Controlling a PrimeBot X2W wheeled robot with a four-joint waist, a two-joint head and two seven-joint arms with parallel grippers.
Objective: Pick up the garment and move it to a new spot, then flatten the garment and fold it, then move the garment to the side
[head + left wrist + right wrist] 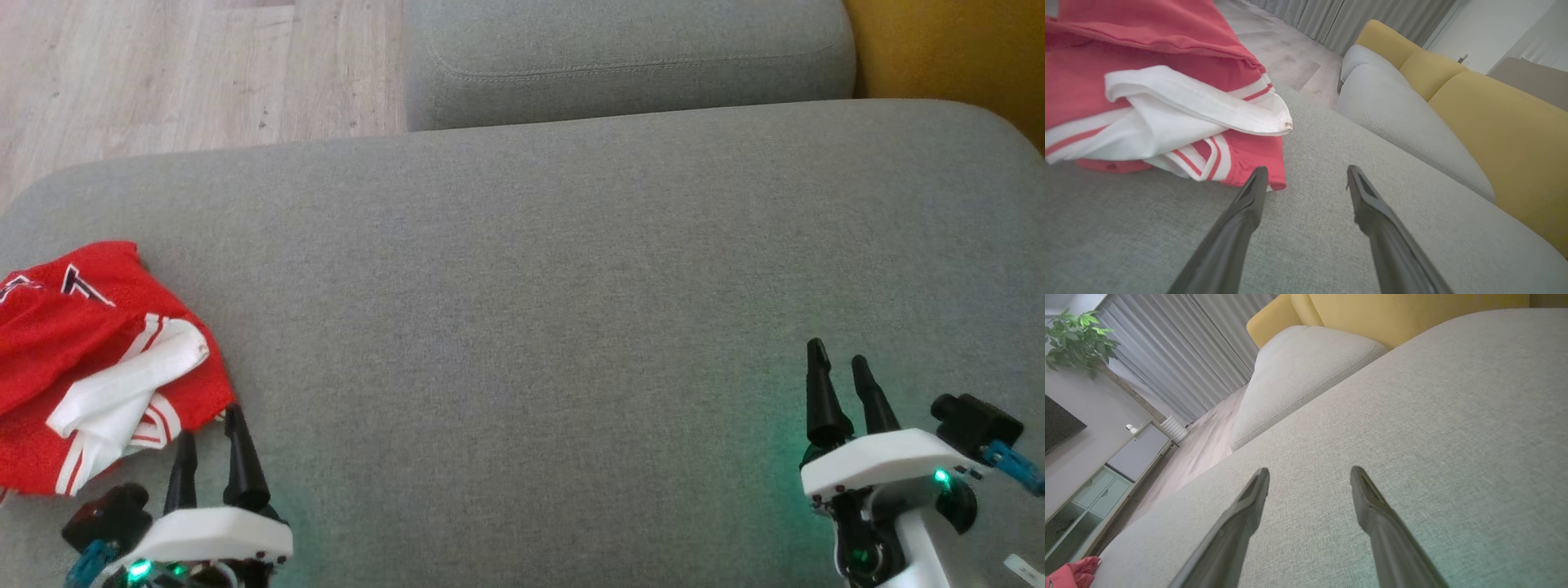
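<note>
**Jersey waits at the sofa's left edge as the pick-up begins**

A crumpled red garment (90, 367) with white trim lies at the near left of the grey sofa (522, 269), part of it running out of the head view on the left; the left end effector (211, 425) hangs just beside its near right corner, fingers spread and empty; from the wrist, one fingertip (1258, 173) sits at the red hem, and whether it touches cannot be told; the right end effector (837, 353) is likewise released and empty, well apart over bare cushion at the near right.

The step in hand looks to be the first grasp; done well, it would mean easing the left fingers a little farther and left so the hem lies between them, pressing lightly into the soft cushion, and closing on the thick red-and-white cuff rather than a single loose layer; a lift high enough to clear the trailing cloth should come before any carry toward the open middle.

On the fabric's far side a navy, white-edged character (82, 283) shows, perhaps a 7 or part of a letter; no brand or label can be read.
</note>
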